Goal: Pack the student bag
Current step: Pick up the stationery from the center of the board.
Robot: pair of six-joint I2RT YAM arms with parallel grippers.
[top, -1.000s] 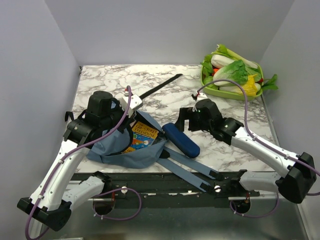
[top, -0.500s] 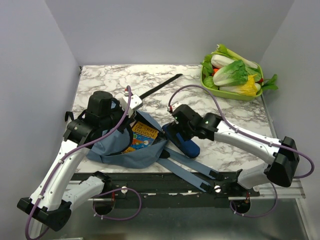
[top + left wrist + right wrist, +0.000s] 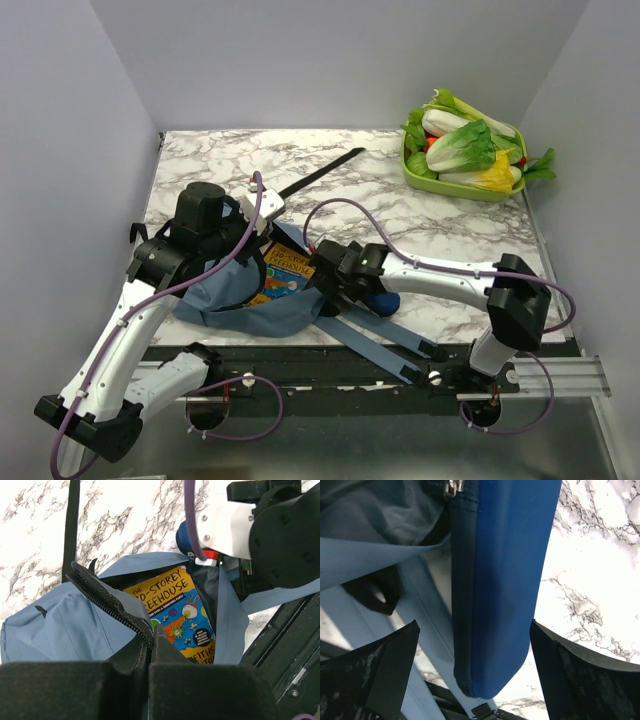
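Observation:
The dusty-blue student bag (image 3: 235, 298) lies at the table's near left with its mouth open. My left gripper (image 3: 150, 645) is shut on the bag's black zipper edge (image 3: 107, 605) and holds it up. Inside the bag lies a yellow picture book (image 3: 180, 610), also visible from above (image 3: 285, 272). A dark blue pouch (image 3: 505, 580) rests across the bag's shoulder straps (image 3: 385, 340), beside the mouth. My right gripper (image 3: 472, 630) hangs open over the pouch's near end, one finger on each side, with gaps between. In the top view this gripper (image 3: 335, 275) hides most of the pouch (image 3: 381, 299).
A green tray (image 3: 412, 172) piled with lettuce and other vegetables stands at the back right. A long black strap (image 3: 320, 172) lies on the marble behind the bag. The black mounting rail (image 3: 330, 365) runs along the near edge.
My right arm has turned and come down over the blue pouch, staying open. The left gripper and the bag have not moved.

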